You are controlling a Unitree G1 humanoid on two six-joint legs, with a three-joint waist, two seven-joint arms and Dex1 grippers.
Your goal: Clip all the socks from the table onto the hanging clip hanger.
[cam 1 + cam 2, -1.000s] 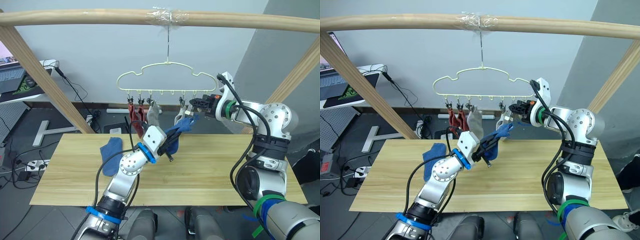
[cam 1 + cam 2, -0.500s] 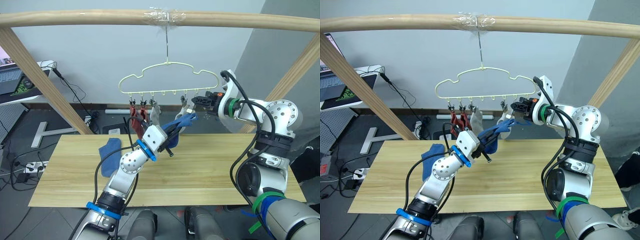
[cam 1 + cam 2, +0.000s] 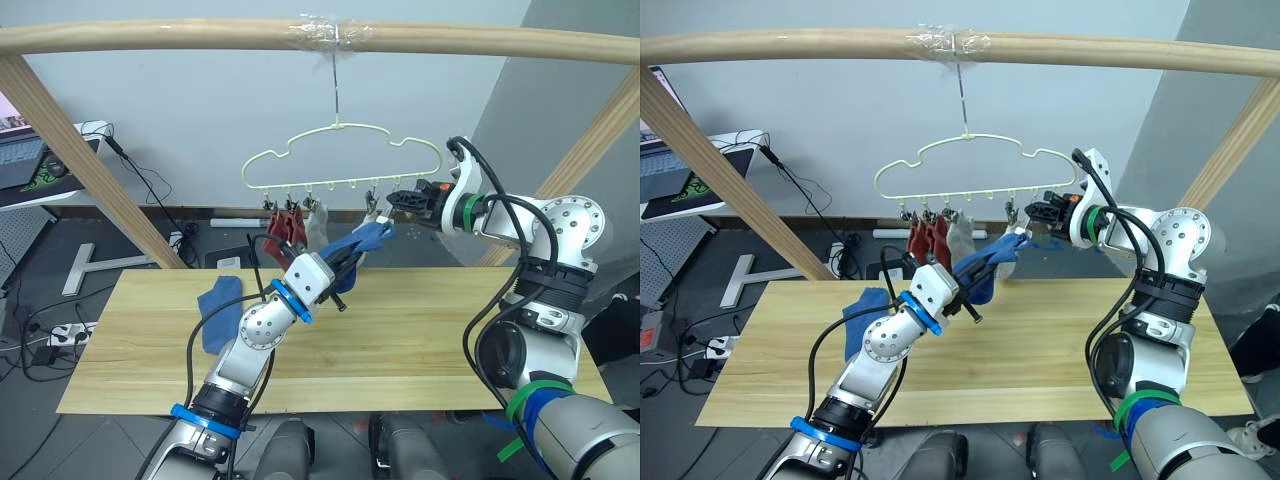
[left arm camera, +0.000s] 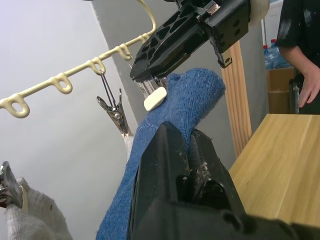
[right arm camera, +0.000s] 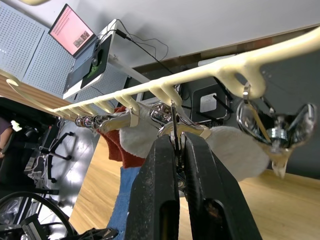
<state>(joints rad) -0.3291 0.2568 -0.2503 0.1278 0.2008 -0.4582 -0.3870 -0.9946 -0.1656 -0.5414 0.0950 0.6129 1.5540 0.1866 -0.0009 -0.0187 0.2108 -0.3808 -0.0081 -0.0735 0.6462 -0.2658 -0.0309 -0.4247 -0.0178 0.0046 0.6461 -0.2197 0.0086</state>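
Since a moment ago my left gripper (image 3: 352,255) has lifted the blue sock (image 3: 368,240) higher, its toe now at the clip (image 5: 176,131) that my right gripper (image 3: 405,201) pinches closed-fingered on the clip hanger (image 3: 340,152). My left fingers (image 4: 172,165) clamp the sock's middle. Two rust red socks (image 3: 284,226) and a grey one (image 3: 318,225) hang clipped. Another blue sock (image 3: 216,308) lies near the table's (image 3: 420,340) far left corner.

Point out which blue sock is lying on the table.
The blue fabric sock lying on the light wooden table; the other blue sock is held up by the left end effector.
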